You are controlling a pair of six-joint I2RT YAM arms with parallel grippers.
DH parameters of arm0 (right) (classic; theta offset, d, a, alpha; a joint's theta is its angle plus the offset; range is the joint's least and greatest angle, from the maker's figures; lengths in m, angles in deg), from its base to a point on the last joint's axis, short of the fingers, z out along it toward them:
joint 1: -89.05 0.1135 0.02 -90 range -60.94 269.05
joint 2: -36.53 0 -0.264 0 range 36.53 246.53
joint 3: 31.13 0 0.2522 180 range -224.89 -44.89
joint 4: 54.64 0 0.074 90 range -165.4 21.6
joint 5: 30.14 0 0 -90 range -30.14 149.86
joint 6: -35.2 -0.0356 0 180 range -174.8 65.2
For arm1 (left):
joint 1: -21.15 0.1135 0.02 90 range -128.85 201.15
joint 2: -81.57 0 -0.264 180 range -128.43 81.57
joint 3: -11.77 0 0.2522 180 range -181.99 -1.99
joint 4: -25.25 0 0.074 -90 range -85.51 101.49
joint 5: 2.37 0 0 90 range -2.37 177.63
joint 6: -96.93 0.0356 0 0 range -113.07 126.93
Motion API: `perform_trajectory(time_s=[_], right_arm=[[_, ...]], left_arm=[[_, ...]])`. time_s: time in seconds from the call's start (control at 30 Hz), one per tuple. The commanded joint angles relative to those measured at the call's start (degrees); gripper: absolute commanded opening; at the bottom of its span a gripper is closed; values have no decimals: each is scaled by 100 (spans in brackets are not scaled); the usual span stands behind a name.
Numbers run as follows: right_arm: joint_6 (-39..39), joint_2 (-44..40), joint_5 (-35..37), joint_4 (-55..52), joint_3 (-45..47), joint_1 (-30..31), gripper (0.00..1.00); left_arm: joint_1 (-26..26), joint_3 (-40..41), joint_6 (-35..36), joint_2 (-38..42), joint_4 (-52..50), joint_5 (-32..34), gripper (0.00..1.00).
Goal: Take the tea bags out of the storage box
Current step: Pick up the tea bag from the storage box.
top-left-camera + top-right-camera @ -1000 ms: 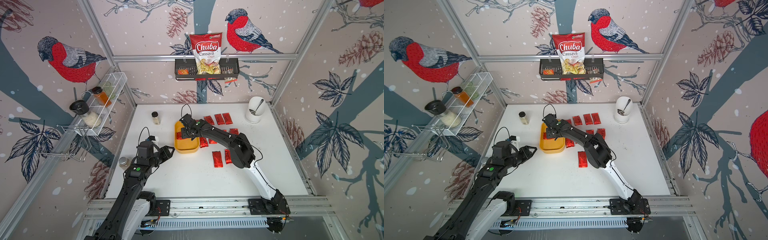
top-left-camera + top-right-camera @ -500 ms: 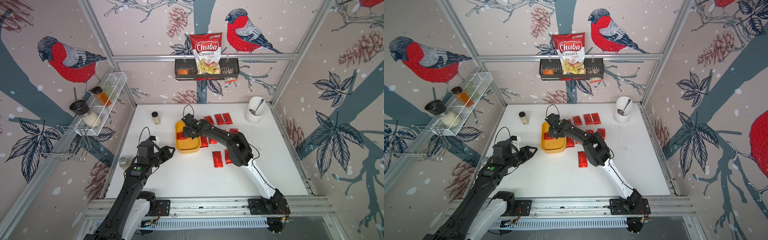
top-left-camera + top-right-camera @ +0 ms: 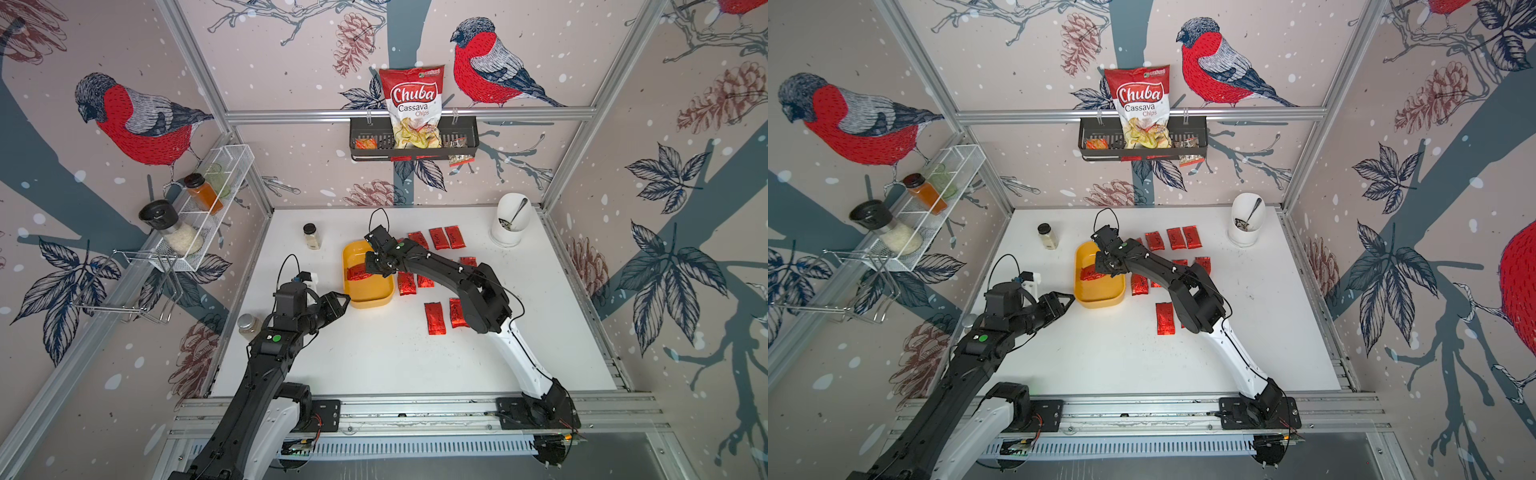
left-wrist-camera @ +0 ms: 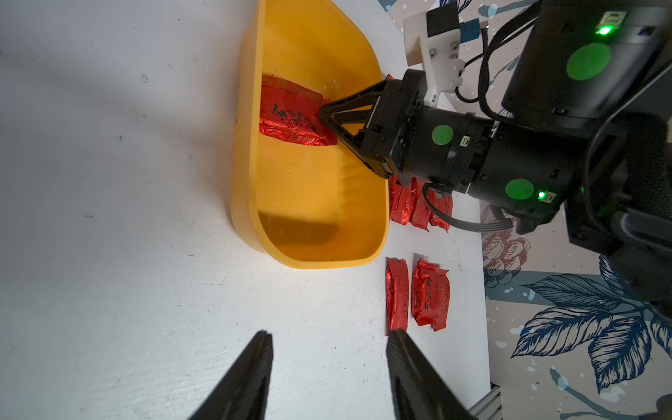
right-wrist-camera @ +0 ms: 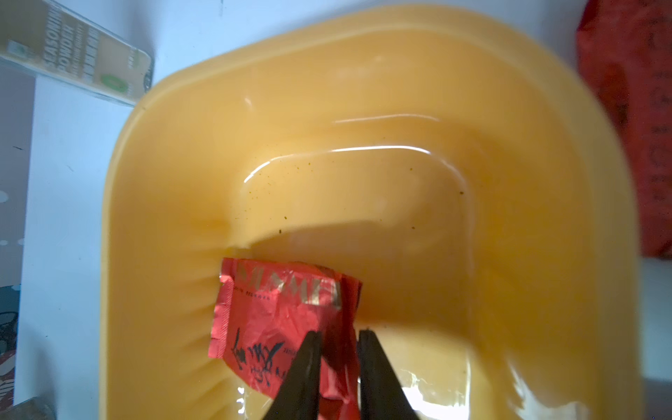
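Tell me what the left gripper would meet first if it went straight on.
Probably the storage box, at its near end wall; only bare table lies before the left gripper.

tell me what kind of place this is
Probably a robot test cell dressed as a kitchen: bird-wallpaper panels in an aluminium frame, left arm and right arm mounted on a rail, plus a wire spice rack.
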Motion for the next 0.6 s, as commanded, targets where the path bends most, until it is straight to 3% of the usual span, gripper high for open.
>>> perform_trajectory(time_s=[0.0,0.27,0.57], right_arm=[[-117,-129,-230,302,97,11,17],[-228,-232,-668,575,272,-28,0],[-199,-1220,-1143,1195,950,-135,0]], left_arm=[[6,-21,35,30,104,-70,55],[5,-38,16,119,12,-38,55],[6,-298,9,30,-34,-14,56]])
